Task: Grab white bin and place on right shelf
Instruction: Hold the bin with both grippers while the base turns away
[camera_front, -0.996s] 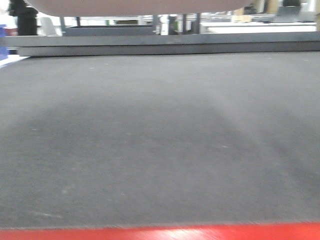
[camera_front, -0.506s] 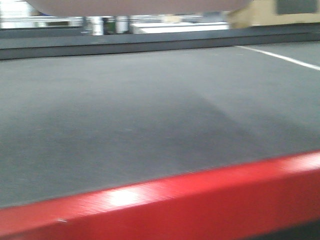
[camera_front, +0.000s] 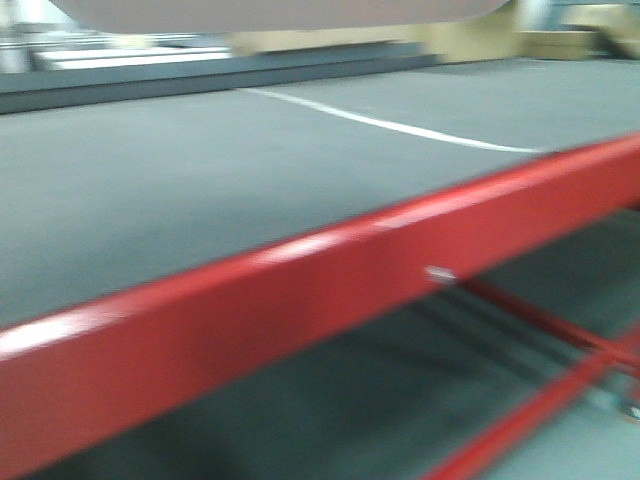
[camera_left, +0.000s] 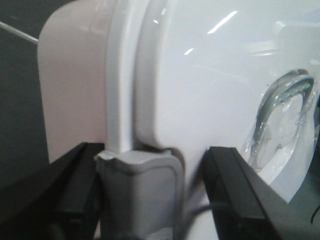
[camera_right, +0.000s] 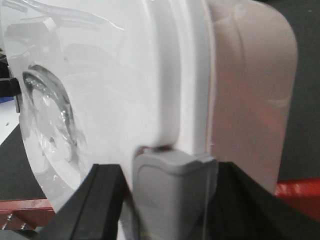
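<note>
— Left gripper (camera_left: 154, 155) first: what does its wrist camera give?
— Both black fingers (camera_left: 75, 195) closed in on the grey latch (camera_left: 140, 190) at one end of the white bin (camera_left: 200, 85). The glossy lid fills the view, with the pinkish body to its left and the handle recess (camera_left: 282, 120) at the right edge.
— What does the front camera add?
— Where the load hangs. The white bin (camera_front: 270, 12) shows only as a strip of underside along the top edge, above a grey carpeted deck (camera_front: 150, 190) with a white line (camera_front: 390, 125). A red beam (camera_front: 300, 290) slants across, all of it blurred.
— Right gripper (camera_right: 165, 172)?
— Mirrored pose: its fingers are clamped on the other latch (camera_right: 172, 195), lid left, body right, a bit of red beam (camera_right: 297, 192) under the corner.
— And the arms?
— One at each end, with the bin carried between them.
</note>
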